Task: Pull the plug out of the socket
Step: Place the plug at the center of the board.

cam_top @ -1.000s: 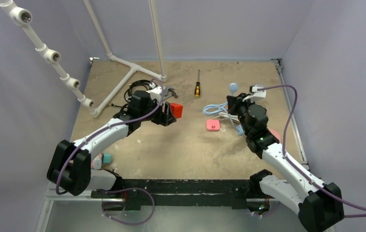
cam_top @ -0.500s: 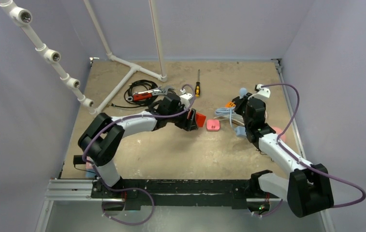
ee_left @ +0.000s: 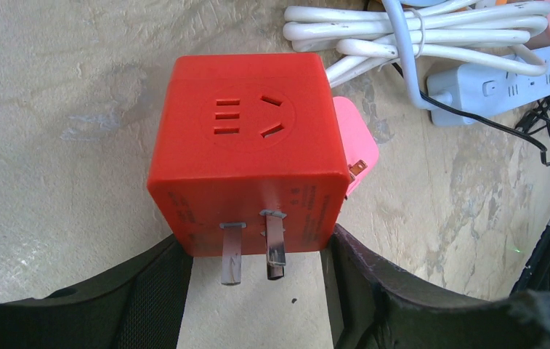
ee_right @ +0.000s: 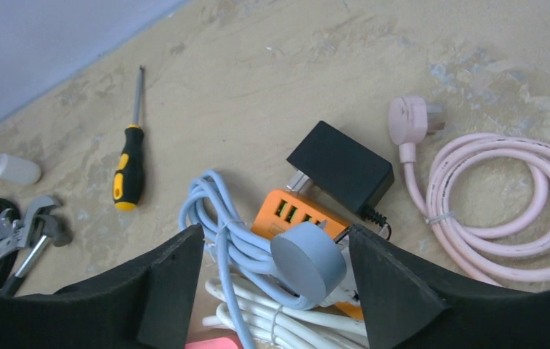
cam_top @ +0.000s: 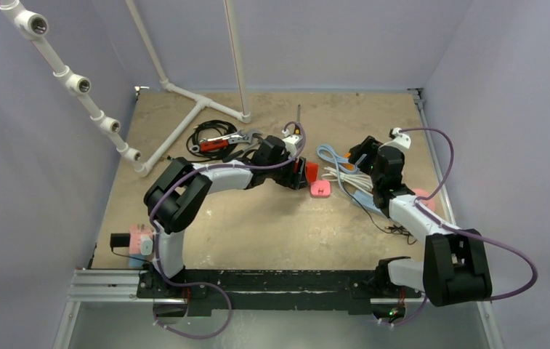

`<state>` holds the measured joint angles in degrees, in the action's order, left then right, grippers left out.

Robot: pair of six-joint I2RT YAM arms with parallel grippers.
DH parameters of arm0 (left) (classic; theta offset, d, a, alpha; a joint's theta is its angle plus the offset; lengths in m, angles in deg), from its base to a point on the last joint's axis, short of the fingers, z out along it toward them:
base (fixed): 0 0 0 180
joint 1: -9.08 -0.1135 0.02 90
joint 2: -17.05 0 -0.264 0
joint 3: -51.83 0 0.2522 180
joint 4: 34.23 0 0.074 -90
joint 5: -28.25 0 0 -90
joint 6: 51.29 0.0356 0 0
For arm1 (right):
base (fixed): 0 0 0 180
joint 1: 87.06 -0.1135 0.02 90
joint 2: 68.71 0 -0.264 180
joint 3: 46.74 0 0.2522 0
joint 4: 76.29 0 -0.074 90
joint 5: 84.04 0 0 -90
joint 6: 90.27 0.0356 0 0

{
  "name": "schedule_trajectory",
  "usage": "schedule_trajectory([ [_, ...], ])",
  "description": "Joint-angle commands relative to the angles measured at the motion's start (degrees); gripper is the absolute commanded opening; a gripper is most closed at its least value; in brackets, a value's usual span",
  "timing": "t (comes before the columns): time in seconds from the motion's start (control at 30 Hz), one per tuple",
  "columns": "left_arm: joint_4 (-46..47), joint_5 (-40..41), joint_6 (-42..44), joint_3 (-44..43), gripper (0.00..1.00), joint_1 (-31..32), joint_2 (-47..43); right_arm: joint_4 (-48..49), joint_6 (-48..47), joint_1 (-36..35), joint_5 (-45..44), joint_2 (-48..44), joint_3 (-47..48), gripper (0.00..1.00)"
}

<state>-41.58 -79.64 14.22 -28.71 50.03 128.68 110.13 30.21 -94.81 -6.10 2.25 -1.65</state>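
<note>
A red cube socket [ee_left: 250, 145] with two metal prongs on its near face rests on the table, and my left gripper [ee_left: 257, 251] is shut on its lower sides. From above, the cube [cam_top: 310, 171] sits at mid-table beside a pink adapter [cam_top: 320, 189]. A round grey-blue plug [ee_right: 308, 263] on a coiled blue cable [ee_right: 213, 218] lies on a heap of cords. My right gripper [ee_right: 273, 240] stands open around it, both fingers clear of it. The plug is apart from the red cube.
Under the plug lie an orange USB strip [ee_right: 297, 214], a black adapter [ee_right: 341, 167] and white cords [ee_left: 373, 33]. A pink cable coil [ee_right: 504, 189] is to the right and a screwdriver [ee_right: 128, 167] to the left. White pipes [cam_top: 184, 120] and pliers [cam_top: 221, 142] stand at the back left.
My right gripper has opened and let the blue plug drop onto the cord heap. The left arm has carried the red cube rightward to the pink adapter.
</note>
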Motion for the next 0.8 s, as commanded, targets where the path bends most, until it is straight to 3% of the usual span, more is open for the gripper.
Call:
schedule_trajectory([
  [0.0,-0.1,0.8,-0.1,-1.7,0.38,0.1,0.9,4.0,0.3,0.2,1.8,-2.0,-0.7,0.78],
  [0.07,-0.1,0.4,-0.1,-1.8,0.58,0.2,0.4,4.4,0.0,0.2,1.9,-3.4,-1.3,0.85],
  [0.17,0.0,-0.1,0.0,-1.9,0.77,0.1,-0.9,4.6,-0.2,0.1,1.4,-5.3,-2.0,0.98],
  [0.3,-1.2,1.7,1.8,-1.8,0.97,0.1,-4.3,4.0,-0.1,0.1,-0.5,-8.3,-2.7,0.99],
  [0.53,0.4,3.0,1.7,2.6,0.99,-3.2,-15.5,6.6,-3.0,0.2,1.8,-15.9,-5.5,0.99],
  [0.77,-4.8,24.2,9.0,6.6,0.99,-8.3,-32.9,21.2,-6.4,-1.3,26.5,-19.6,-11.2,0.99],
])
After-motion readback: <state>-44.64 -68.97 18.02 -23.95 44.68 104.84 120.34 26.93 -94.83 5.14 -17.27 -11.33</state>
